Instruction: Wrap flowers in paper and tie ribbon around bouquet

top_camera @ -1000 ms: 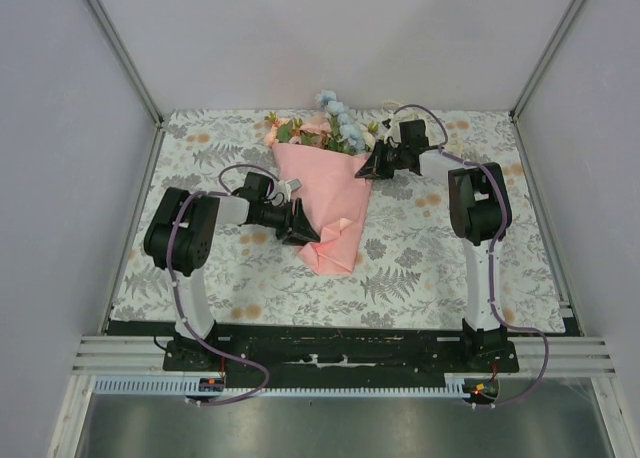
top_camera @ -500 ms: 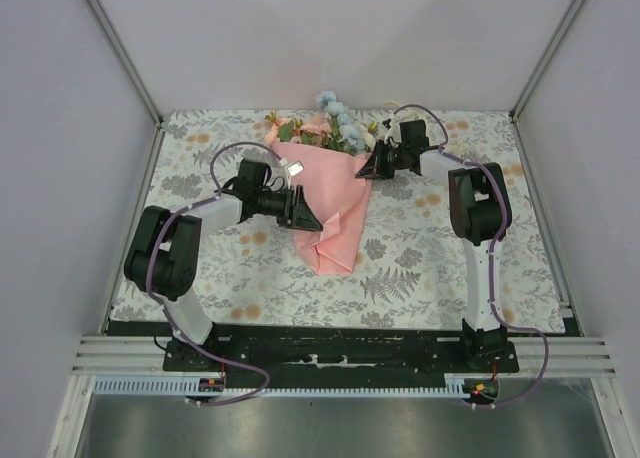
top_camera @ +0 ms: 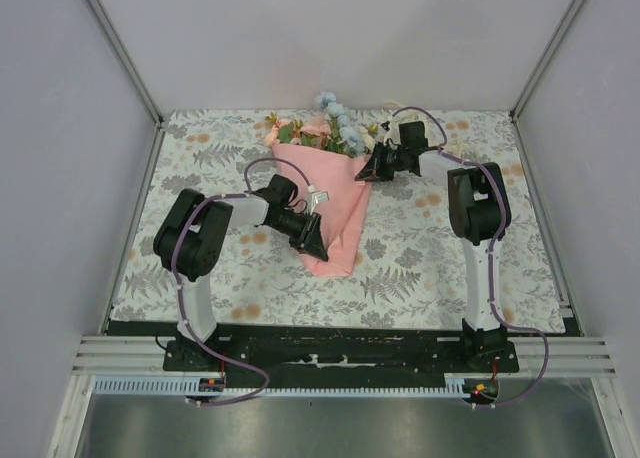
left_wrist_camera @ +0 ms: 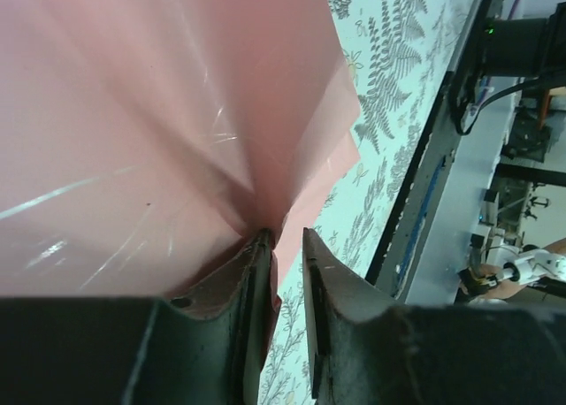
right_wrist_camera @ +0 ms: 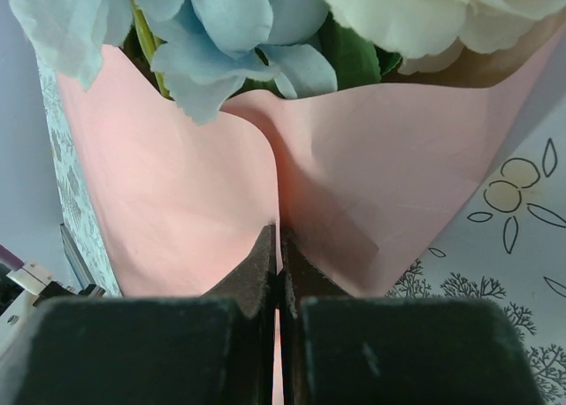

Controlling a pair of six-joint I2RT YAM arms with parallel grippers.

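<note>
Grey walls box in a bench [top_camera: 430, 268] under a fern-print cloth. Left of centre, the left claw [top_camera: 312, 240] lies against the lower left flank of the paper [top_camera: 340, 193], its jaws narrowly parted with folds meeting at their tips. Whether it grasps them I cannot tell. The paper's long axis runs from its narrow end beside that claw to the flowers [top_camera: 335, 128] at the far edge. Rightward, the right claw [top_camera: 366, 168] is clenched on the paper's upper rim. The left arm is nearer the waist.
</note>
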